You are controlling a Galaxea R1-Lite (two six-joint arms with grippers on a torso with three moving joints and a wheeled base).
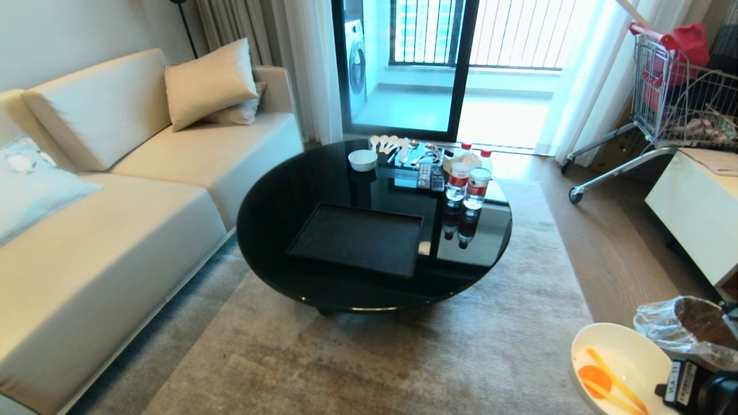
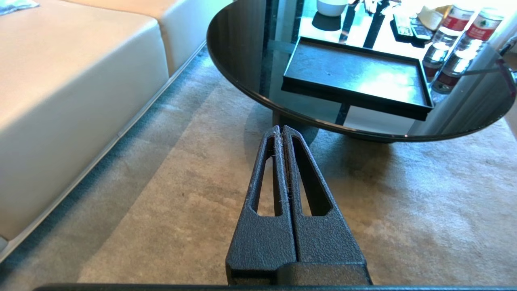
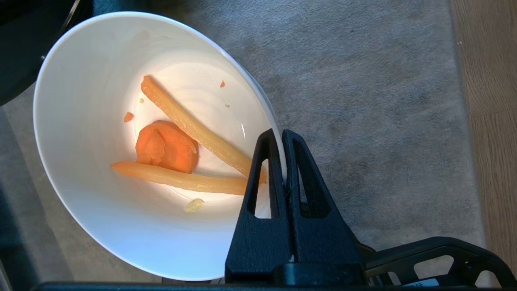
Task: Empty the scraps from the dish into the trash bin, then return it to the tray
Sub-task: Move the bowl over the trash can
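Two black textured fingers of the right gripper (image 3: pixel 281 135) pinch the thin rim of the glossy white round deep bowl (image 3: pixel 101 210), one finger inside the wall, one outside, clamped tight on it. Bowl is held low over the grey-beige short-pile rug (image 1: pixel 357 357), at the robot's near right, tilted a little. Scraps inside (image 3: pixel 183 141): one round orange carrot slice, two long pale-yellow sticks lying in a V around it, a few tiny crumbs; all sit on the bowl floor, just beside the inner finger. Right next to the bowl, slightly farther, the small bin with a crinkled clear plastic liner bag (image 1: pixel 686 325) (only its top shows, metal body mostly hidden). Left gripper (image 2: pixel 281 131) hangs over the rug short of the table, its two ribbed black fingers pressed together, holding nothing. Farther on, the round glossy black glass table (image 1: pixel 277 202) carries the flat rectangular matte black tray with low rim (image 1: pixel 357 237), nothing on it. Beyond the tray: two clear plastic bottles with red labels (image 1: pixel 468 187), a smaller white bowl (image 1: pixel 362 159). Smooth cream leather sofa (image 1: pixel 115 230) to the left.
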